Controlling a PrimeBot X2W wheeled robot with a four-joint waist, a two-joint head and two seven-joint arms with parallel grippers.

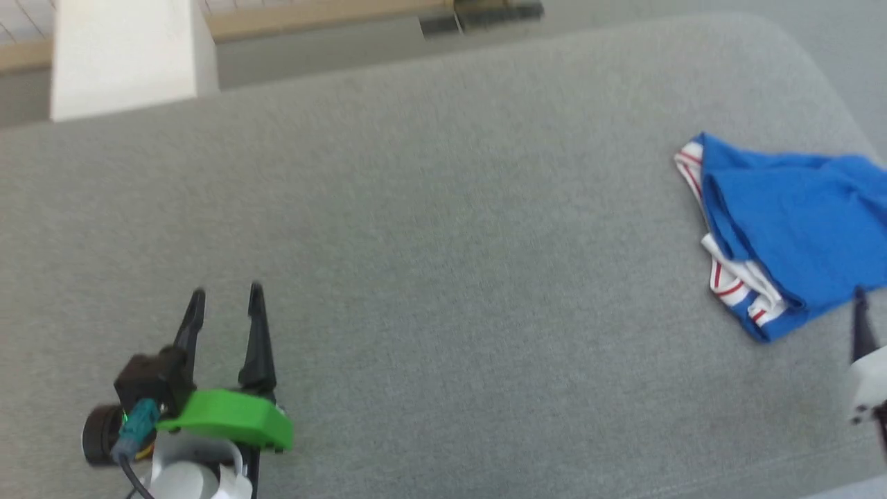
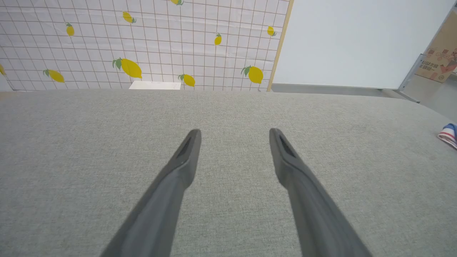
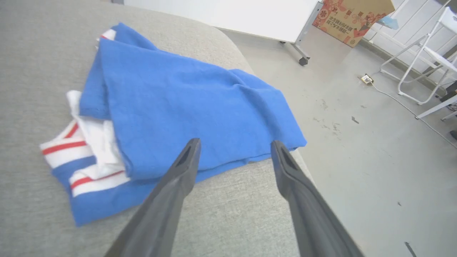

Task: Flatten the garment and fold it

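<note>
Garment is lying bunched at table's right edge, just far of right hand, fingers apart. Left hand, also apart, is hovering well away at near left.

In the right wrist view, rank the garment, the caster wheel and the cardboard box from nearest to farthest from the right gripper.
1. Garment, just beyond the right gripper, slightly left.
2. Caster wheel, on the floor, upper right.
3. Cardboard box, far top right.
</note>
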